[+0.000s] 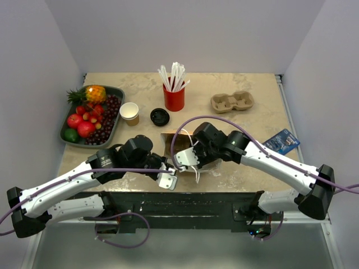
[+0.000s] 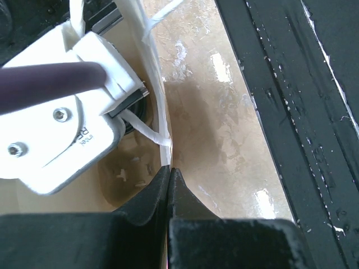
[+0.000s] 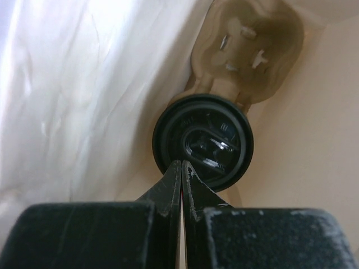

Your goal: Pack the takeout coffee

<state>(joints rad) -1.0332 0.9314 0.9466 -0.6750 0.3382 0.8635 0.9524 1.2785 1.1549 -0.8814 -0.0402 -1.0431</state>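
Takeout coffee [image 3: 203,143] stands inside the paper bag [image 3: 67,101], seated in one well of a pulp carrier [image 3: 252,39]. Right tool [image 3: 181,165] is fully closed just above it. Left tool [image 2: 169,170] pinches the bag's rim.

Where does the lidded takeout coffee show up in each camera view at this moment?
Top external: not visible; the arms cover the opening of the paper bag.
Left wrist: partly visible inside the bag, behind the right gripper.
Right wrist: takeout coffee at centre, black lid just beyond the shut right gripper.
Shared landmark: the paper bag, seen in all three views.
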